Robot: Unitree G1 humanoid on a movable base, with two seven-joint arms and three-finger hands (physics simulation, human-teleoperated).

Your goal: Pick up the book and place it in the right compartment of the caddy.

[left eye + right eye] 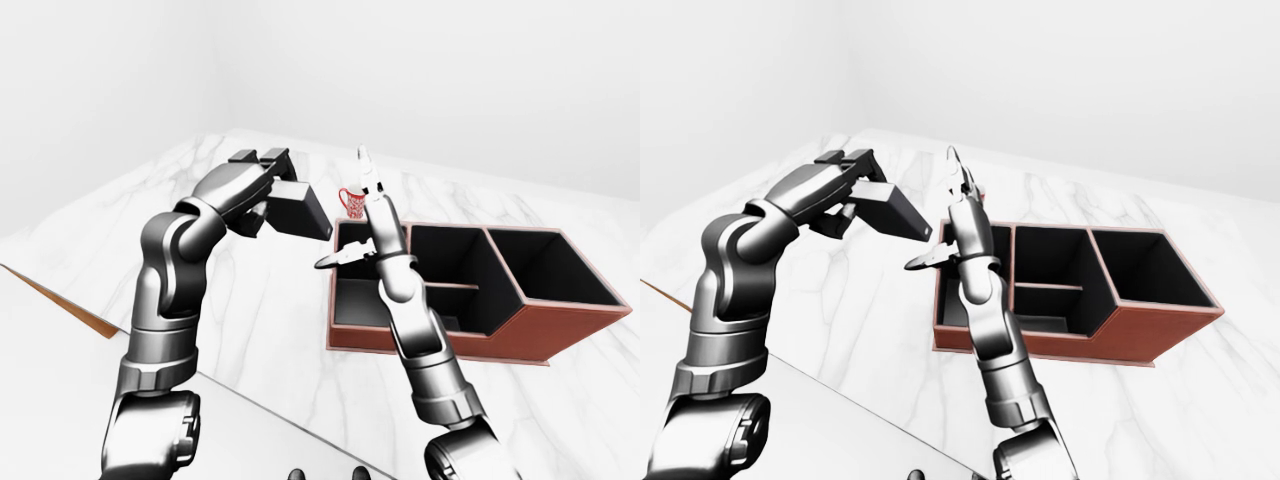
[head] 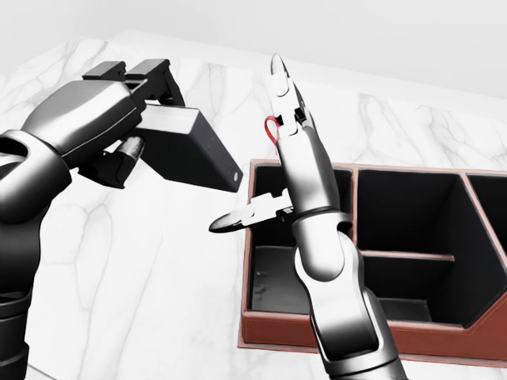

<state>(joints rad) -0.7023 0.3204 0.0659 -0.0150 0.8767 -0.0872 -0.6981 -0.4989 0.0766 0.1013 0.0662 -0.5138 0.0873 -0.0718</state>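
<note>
The left hand [image 2: 131, 111] grips the dark book [image 2: 186, 150] aloft over the marble table [image 2: 150, 269], left of the caddy [image 2: 372, 336]. The right hand [image 2: 269, 150] rises beside it, fingers [image 2: 279, 77] spread, holding nothing.

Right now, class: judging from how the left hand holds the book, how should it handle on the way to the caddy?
The book looks stiff: it juts from the left hand without sagging. Held at one end and tilted, it may pivot or slip. Its flat faces shouldn't roll once inside the caddy.
</note>
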